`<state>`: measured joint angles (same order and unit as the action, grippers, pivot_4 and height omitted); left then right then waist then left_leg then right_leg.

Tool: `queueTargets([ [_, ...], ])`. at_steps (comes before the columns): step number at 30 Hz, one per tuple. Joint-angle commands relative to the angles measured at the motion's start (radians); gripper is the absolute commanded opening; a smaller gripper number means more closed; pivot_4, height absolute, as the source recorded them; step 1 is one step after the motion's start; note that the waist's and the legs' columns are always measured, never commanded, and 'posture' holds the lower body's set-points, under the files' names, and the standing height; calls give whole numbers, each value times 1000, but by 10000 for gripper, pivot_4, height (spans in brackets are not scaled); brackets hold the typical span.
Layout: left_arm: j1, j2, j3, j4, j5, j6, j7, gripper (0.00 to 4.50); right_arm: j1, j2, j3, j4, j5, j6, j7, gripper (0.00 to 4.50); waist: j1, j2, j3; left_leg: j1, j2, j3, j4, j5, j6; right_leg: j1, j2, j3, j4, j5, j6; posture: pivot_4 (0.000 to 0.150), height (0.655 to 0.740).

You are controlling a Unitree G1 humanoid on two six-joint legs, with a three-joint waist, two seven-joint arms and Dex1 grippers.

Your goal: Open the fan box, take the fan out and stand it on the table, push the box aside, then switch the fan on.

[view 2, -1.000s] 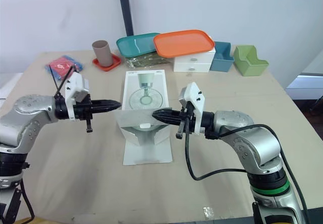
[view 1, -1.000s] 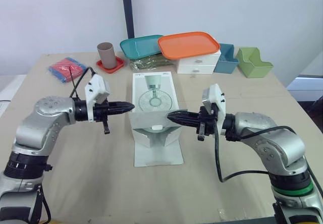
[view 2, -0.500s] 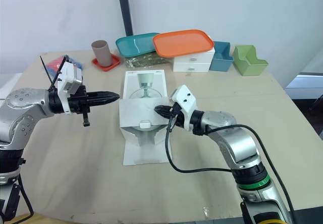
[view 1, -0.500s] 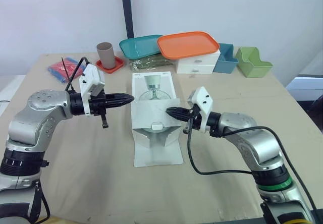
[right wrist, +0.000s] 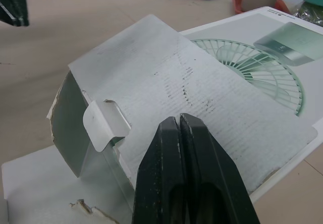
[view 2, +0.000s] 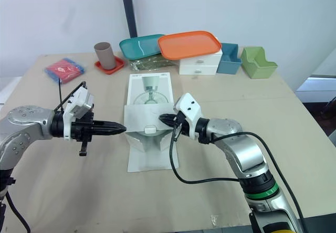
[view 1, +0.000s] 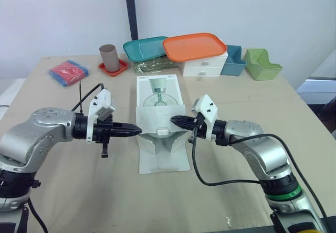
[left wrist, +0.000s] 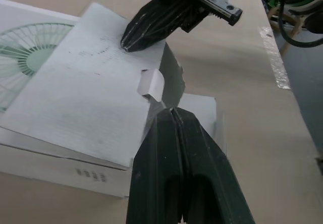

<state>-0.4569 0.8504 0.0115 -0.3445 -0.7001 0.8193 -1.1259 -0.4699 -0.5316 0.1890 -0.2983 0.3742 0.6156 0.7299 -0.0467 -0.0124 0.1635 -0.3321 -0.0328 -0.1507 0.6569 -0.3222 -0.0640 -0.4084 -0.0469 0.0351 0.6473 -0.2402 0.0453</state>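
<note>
- Beige table is stretching away under a plain white wall in the head views. An orange tray, a teal tray, a brown cup, white drawers, a blue bin and a green bin are lining its far edge. A red-and-blue packet is lying at far left.
- From the same views, the fan box is lying flat at the table's centre with its near end open. Its white flap is folding back over the printed top. My left gripper is pointing at the flap's left edge, and my right gripper is touching its right side.
- Through the left wrist view, my left fingers are pressing tight together, holding nothing, just beside the flap's tab.
- Through the right wrist view, my right fingers are likewise pressing together, empty, over the flap.
</note>
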Motion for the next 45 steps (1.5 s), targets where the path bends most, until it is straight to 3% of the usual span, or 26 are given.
queueTargets([
  [1,-16,28,63,-75,-127,109,4,0,-7,-1,-17,-6,-7,-12,6,827,0,0,0,0,0,0,0,0,0,0,0,0,0,0,0,1500,7400],
  [13,-122,74,151,-134,-391,328,120,0,-15,-5,-28,18,-17,-17,23,827,0,0,0,0,0,0,0,0,0,0,0,0,0,0,0,1500,7400],
  [17,-98,66,157,-162,-392,309,173,0,-17,-11,-30,27,-21,-22,29,827,0,0,0,0,0,0,0,0,0,0,0,1,0,0,0,1500,7400],
  [21,-46,12,73,-125,-161,95,219,0,-20,-7,-24,31,-25,-24,34,827,1,0,0,1,0,1,0,1,-3,0,0,2,0,0,0,1500,7400],
  [29,-62,-125,-50,80,120,-185,249,0,-30,4,-18,34,-32,-24,32,827,2,0,0,1,0,3,0,2,-4,-1,1,3,0,0,0,1500,7400],
  [45,-116,-278,-164,265,289,-299,213,0,-28,0,-30,5,-41,-8,14,827,2,0,0,1,1,3,0,1,-2,-1,1,4,0,1,0,1500,7400],
])
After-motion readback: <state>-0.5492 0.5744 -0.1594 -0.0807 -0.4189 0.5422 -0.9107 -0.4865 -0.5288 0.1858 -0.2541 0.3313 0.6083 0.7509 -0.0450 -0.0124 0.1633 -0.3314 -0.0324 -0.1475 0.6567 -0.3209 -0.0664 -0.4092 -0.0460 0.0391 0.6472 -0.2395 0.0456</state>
